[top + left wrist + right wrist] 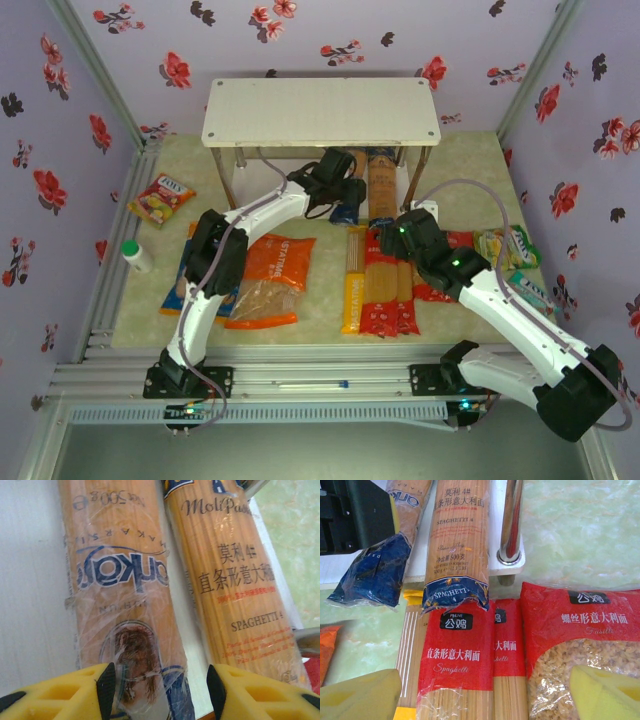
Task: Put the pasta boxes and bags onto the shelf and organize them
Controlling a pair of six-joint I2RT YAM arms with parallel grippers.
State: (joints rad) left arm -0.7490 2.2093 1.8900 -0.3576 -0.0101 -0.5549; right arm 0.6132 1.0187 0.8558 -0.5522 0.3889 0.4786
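The blue spaghetti pack reads "SPAGHETTI 4"; the red pack "Spaghetti".

The crumpled pack is in clear glossy film, wrinkled and glinting; the second pack has smoother, tighter film over matt pasta strands; the shelf board is matt white, faintly grained; its post is polished, mirror-bright metal; the red packs and red bag are shiny printed plastic with clear windows; the table is smooth, green-marbled, softly sheened; the left gripper has matt yellow plastic fingers with black pads; the rails are brushed metal.
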